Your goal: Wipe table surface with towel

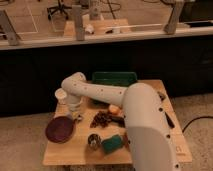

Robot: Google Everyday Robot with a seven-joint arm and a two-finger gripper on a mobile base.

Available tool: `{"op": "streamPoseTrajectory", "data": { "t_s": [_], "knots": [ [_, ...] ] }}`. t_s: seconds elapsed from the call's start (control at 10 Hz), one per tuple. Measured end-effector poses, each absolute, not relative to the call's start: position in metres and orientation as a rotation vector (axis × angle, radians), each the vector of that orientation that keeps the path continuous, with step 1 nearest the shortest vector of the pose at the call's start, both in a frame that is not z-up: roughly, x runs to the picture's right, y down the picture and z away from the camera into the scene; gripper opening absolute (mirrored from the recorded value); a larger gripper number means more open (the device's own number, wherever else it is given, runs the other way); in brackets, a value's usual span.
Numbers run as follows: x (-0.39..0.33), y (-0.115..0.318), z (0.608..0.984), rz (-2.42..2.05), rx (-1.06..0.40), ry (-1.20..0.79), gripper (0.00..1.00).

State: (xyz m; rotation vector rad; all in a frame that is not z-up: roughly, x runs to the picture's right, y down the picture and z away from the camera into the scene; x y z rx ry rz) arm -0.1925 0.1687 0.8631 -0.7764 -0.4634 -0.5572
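Note:
The light tan wooden table surface (75,150) fills the lower middle of the camera view. My white arm (120,97) reaches from the lower right across the table to the left and bends down. My gripper (76,115) hangs at the left part of the table, just above the wood, between a white cup (61,95) and a dark red plate (60,129). A small teal-green pad that may be a folded towel or a sponge (112,143) lies near the front edge, well right of the gripper. Nothing shows in the gripper.
A dark green tray (114,79) sits at the table's back edge. A brown clump (102,119), an orange item (115,109) and a metal can (93,141) lie mid-table. Dark items (168,120) lie at the right edge. A dark wall and glass partition stand behind.

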Motion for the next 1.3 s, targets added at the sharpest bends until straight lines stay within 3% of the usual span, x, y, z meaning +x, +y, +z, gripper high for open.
{"op": "streamPoseTrajectory", "data": {
  "t_s": [0.5,1.3],
  "knots": [
    [-0.151,0.197,0.858,-0.545,-0.816,-0.472,0.0],
    [-0.114,0.181,0.885,-0.423,-0.811,-0.423,0.0]
  ]
}}
